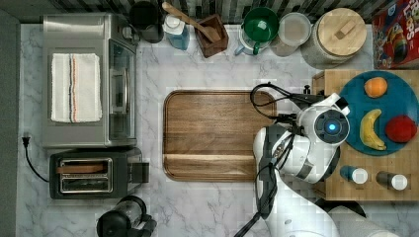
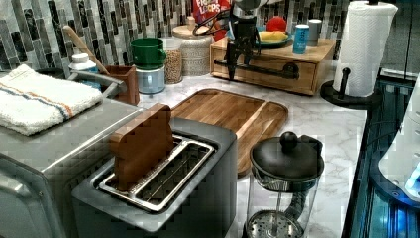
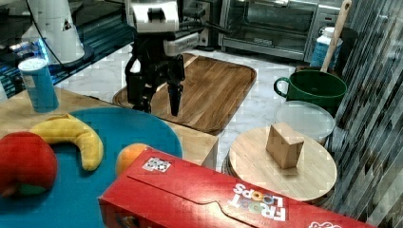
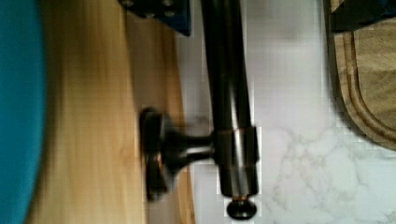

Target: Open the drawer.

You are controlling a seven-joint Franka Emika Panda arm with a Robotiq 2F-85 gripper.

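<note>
Across the white marble-patterned desk (image 1: 212,207), a dark brown rounded wooden tray (image 1: 212,136) is lying in the middle, with the light bamboo-coloured wooden box unit (image 2: 302,74) sitting just beside it at the top view's right. A grey-and-black striped tile wall (image 2: 44,27) is running behind the desk. The drawer (image 2: 267,69) is forming the box unit's front, facing the tray, its long thin black bar handle (image 2: 257,68) standing off it on two black mounts. A round teal plate (image 1: 395,89) is resting on top of the box unit, and a steel toaster oven with a glass door (image 1: 89,81) is sitting well apart, beyond the tray at the top view's left.

The white Franka arm (image 1: 296,148) is reaching over the box unit's front edge, its wrist pointing straight down. The black gripper (image 3: 159,102) is hanging with its jaws spread apart, one finger on each side of the bar handle, gripping nothing.

A red cereal box (image 3: 209,199) behind the box unit is reading "FROOT LOOPS".
</note>
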